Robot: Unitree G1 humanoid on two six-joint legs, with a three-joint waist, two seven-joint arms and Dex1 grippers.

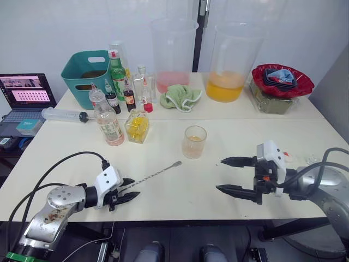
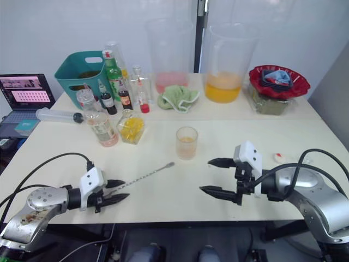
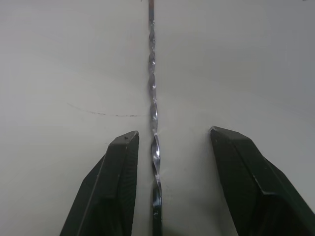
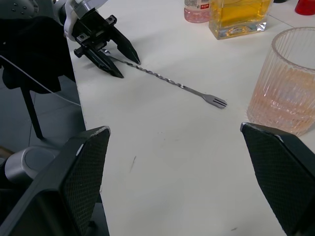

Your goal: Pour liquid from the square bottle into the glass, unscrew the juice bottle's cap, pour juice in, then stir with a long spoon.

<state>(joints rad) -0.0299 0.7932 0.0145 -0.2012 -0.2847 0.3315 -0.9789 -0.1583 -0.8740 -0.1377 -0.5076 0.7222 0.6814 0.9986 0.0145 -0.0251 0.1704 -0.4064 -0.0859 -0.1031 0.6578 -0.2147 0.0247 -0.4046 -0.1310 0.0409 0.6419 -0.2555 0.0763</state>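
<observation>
The long spoon [image 1: 155,174] lay flat on the table in front of me, a thin twisted silvery stem with a small forked tip pointing toward the glass [image 1: 194,142], its other end near my left arm. The glass stood upright mid-table, ribbed and clear, about half full of pale pinkish-orange liquid. Off to my left stood the square bottle [image 1: 137,126], squat, clear, with yellow liquid inside. Just beside it, further left, stood the juice bottle [image 1: 107,121], upright, uncapped at its neck, pink liquid low down. Its whitish, red-marked cap [image 2: 278,157] lay by my right arm.
</observation>
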